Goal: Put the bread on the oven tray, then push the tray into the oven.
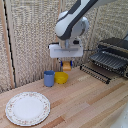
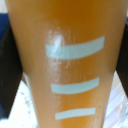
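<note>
I had the clamp (image 1: pixel 66 62) shut on the bread (image 1: pixel 66 65), lifted above the bowl (image 1: pixel 61 77) for carrying to the pan (image 1: pixel 111 59).

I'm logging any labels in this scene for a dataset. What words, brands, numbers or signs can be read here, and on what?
None can be read.
The bread in the clamp: three pale curved stripes in the wrist view, no letters.
The oven: no readable label or dial marks, too small and blurred.
The plate: only a speckled rim pattern.
The blue cup and yellow bowl: plain.
</note>
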Controlling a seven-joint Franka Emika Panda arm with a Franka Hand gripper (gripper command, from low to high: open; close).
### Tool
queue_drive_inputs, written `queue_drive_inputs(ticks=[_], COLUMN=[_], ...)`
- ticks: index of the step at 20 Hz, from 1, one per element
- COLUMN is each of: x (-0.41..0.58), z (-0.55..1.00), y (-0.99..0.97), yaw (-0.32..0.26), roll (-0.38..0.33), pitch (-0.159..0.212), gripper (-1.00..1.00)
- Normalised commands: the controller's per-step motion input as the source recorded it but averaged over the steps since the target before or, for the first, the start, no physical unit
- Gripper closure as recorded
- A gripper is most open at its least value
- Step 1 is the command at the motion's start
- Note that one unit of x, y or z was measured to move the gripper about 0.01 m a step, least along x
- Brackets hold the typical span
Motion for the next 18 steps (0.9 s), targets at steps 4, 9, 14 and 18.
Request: queue_drive_inputs(ticks=[4,9,14,18], x=[0.361,0.404,0.185,0.023], z=[0.78,0.87,0.82,0.53], y=[0.00,-0.31,-0.87,-1.00], yaw=[-0.264,-0.199,-0.097,-0.043], roll=[-0.185,-0.072,0.022,0.044], pitch=[0.000,0.001,0.000,-0.006], gripper=[1.00,1.00,1.00,1.00])
